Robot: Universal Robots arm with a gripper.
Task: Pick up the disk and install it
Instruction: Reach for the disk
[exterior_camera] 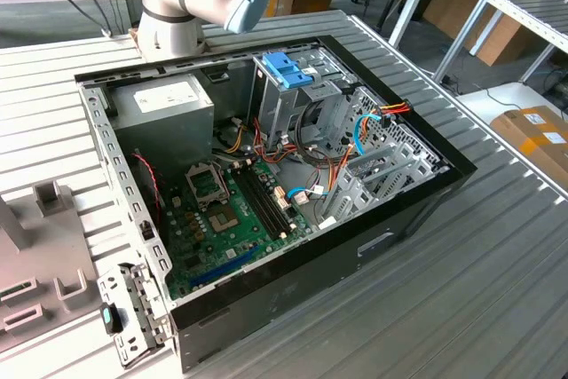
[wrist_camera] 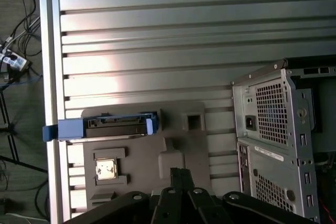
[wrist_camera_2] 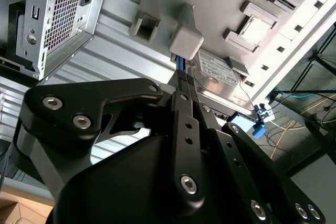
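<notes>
Black gripper (wrist_camera_2: 181, 74) linkages crowd the foreground in both wrist views, and the two slim fingers (wrist_camera: 176, 172) run side by side with no gap that I can make out, pressed together on nothing. The gripper points down at a grey fixture (wrist_camera: 181, 148) lying on the ribbed aluminium table (wrist_camera: 184, 30). Its tip is over the fixture's middle, near a raised block and apart from the disk.

The disk (wrist_camera: 113, 125) sits in a slot of that fixture, with its blue bracket along the edge. In the second wrist view its silver face and white label (wrist_camera_2: 215, 69) show just beyond the fingertips.

The perforated metal rear of the computer case (wrist_camera: 278, 129) stands just beside the fixture.

In the exterior view the arm (exterior_camera: 177, 6) rises from its base behind the case, with a thick joint turned over the table's far edge. The case (exterior_camera: 266, 175) lies open: power supply (exterior_camera: 164, 106) at the back, green motherboard (exterior_camera: 235, 210) below it, and a blue latch (exterior_camera: 288, 68) on top of the metal drive cage (exterior_camera: 306, 104). The fixture (exterior_camera: 40, 246) sits at the exterior view's left.
</notes>
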